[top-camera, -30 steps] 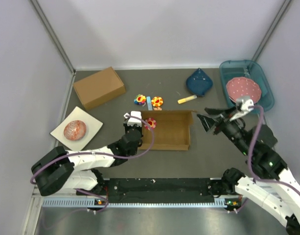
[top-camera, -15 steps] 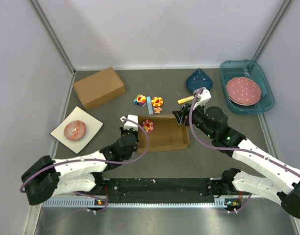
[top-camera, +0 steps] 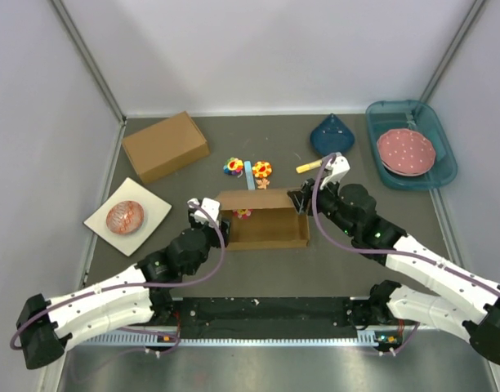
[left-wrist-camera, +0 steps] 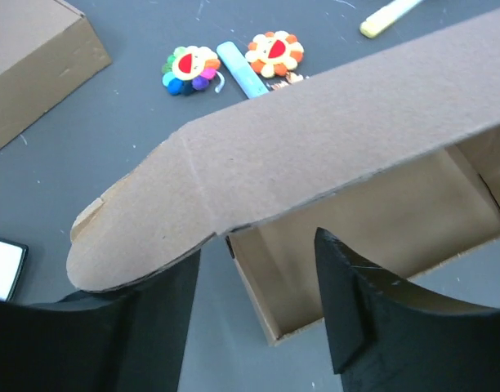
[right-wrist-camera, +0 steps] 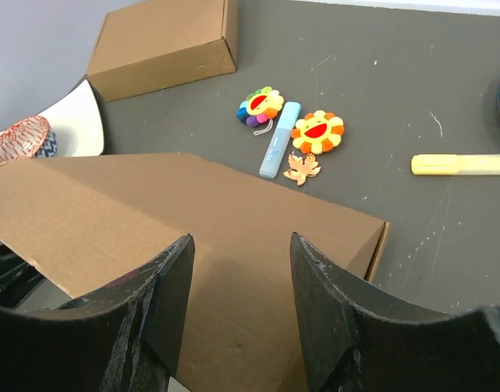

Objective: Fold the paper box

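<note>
The paper box (top-camera: 266, 231) lies between left gripper (top-camera: 220, 220) and right gripper (top-camera: 297, 199) (both part open).

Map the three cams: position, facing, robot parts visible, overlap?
Top external: fixed above and behind the bases, looking down at the table; left arm and right arm both show, meeting at the paper box.
Left wrist: on the left arm, facing far-right at the box's lid and open inside; left fingers show.
Right wrist: on the right arm, facing far-left over the lid toward the deeper cardboard box; right fingers show.
Shared: both wrists see the rainbow flower toy and blue stick.
</note>
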`<state>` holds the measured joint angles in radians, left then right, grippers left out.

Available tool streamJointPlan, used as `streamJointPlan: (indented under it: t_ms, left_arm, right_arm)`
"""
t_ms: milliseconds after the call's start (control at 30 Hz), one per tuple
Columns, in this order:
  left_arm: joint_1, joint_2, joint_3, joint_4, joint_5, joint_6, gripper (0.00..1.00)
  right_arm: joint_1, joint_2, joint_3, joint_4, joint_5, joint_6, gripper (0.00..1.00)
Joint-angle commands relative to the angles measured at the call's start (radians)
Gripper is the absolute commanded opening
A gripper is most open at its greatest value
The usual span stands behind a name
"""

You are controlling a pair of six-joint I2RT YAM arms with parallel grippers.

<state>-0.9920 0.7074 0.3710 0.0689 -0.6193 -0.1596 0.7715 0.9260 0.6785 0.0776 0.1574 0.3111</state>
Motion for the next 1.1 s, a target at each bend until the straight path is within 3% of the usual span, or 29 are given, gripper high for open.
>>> streamJointPlan:
  t_ms: [0, 267, 400, 600, 700, 967, 1067]
  left_arm:
    - [-0.004, -0.069, 0.066, -0.142, 0.07, -0.008, 0.65]
    - [-0.004, -0.275, 0.18, -0.394, 0.225, 0.025, 0.64]
    - [-0.004, -0.312, 0.272, -0.454, 0.406, 0.051, 0.63]
    - [-0.004, -0.327, 0.365, -0.436, 0.47, 0.006, 0.6]
    - [-0.004, -0.336, 0.33, -0.321, 0.464, -0.011, 0.57]
    - [-0.004, -0.189, 0.151, -0.095, 0.17, -0.15, 0.48]
    - [-0.002, -0.112, 0.083, -0.032, 0.129, -0.196, 0.44]
  right_arm:
    - [0.006, 0.01, 0.001, 0.019, 0.008, 0.005, 0.51]
    - [0.006, 0.036, 0.007, -0.001, 0.013, -0.006, 0.51]
    - [0.008, 0.039, 0.006, -0.006, 0.027, -0.014, 0.51]
    - [0.008, 0.045, -0.026, -0.019, 0.033, -0.017, 0.51]
    - [0.008, 0.036, -0.074, -0.019, 0.034, -0.01, 0.51]
    - [0.008, -0.021, -0.218, -0.038, 0.03, 0.045, 0.5]
    - [0.008, -0.038, -0.253, -0.053, 0.036, 0.065, 0.5]
